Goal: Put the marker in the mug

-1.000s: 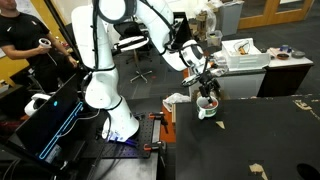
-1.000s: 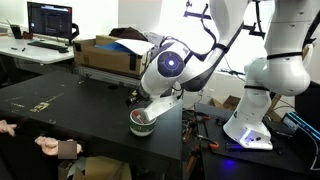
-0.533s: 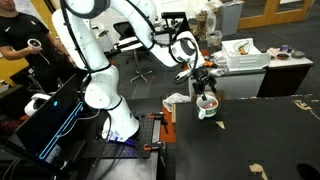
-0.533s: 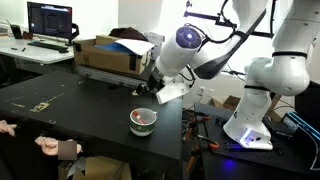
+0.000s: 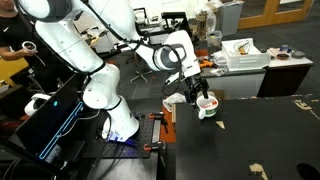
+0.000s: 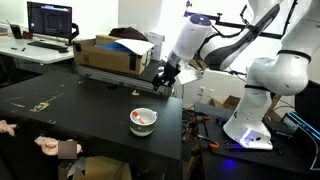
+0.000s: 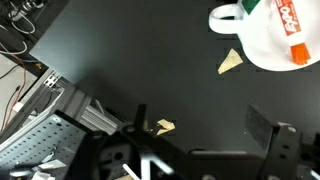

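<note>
The white mug point(image 5: 207, 105) stands near the edge of the black table in both exterior views point(image 6: 143, 121). The red marker point(image 6: 134, 113) lies inside it. In the wrist view the mug point(image 7: 262, 42) is at the top right, and the marker point(image 7: 289, 30) rests in it with its paler tip up. My gripper point(image 7: 200, 130) is open and empty, with dark table between its fingers. It hangs above and to the side of the mug in both exterior views point(image 5: 192, 88) point(image 6: 160, 80).
Crumpled white paper point(image 5: 177, 98) lies off the table, beyond its edge. Small paper scraps point(image 7: 230, 62) sit on the table. A cardboard box point(image 6: 105, 52) and a monitor point(image 6: 50, 20) stand at the table's far side. A person point(image 5: 15, 40) stands nearby.
My gripper has lifted off the mug and drawn back and up. The marker stays in the mug. The arm has swung to a new pose.
</note>
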